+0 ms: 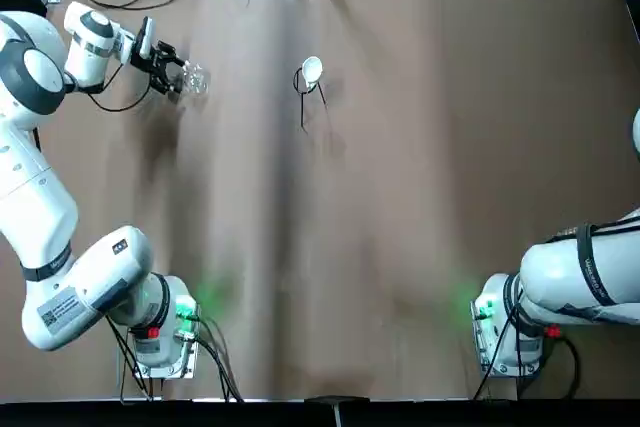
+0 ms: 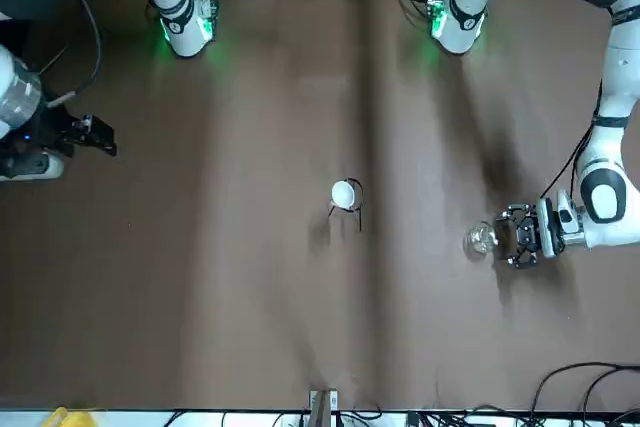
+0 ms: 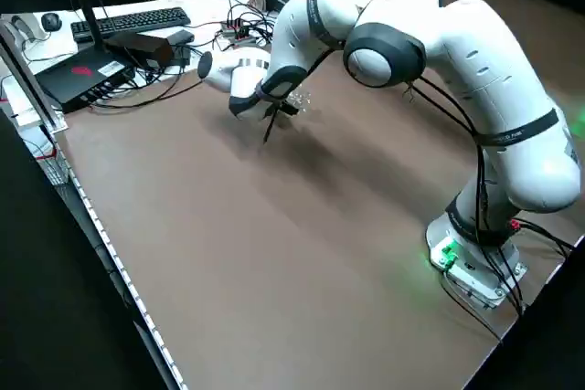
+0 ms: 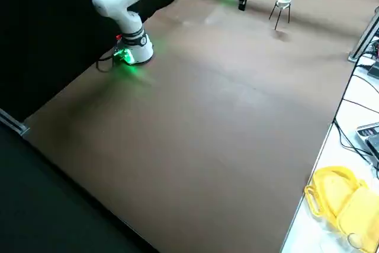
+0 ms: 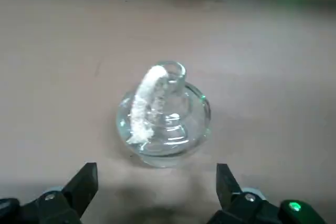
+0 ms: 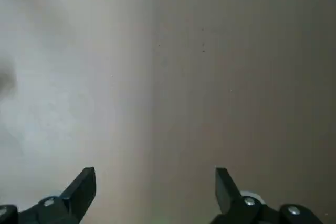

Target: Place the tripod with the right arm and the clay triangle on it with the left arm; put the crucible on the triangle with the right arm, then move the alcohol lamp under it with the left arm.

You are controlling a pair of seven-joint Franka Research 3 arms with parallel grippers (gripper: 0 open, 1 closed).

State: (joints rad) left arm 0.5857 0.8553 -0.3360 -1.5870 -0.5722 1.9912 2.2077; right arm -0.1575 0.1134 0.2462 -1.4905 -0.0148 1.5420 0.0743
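The left gripper's fingers [image 5: 79, 190] are apart at the counter's far left, the glass lamp [image 5: 165, 116] just ahead of them, upright and ungripped, left of the tripod [image 1: 304, 92], so that nearer arm should ease forward around it.

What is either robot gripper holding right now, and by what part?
Nothing yet: the left gripper is open beside the alcohol lamp, and the right gripper is open and empty.

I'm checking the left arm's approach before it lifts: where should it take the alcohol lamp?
Probably by the narrow neck, the left pincer closing from opposite sides: it rises upright above a wide, rounded glass body that may slip.
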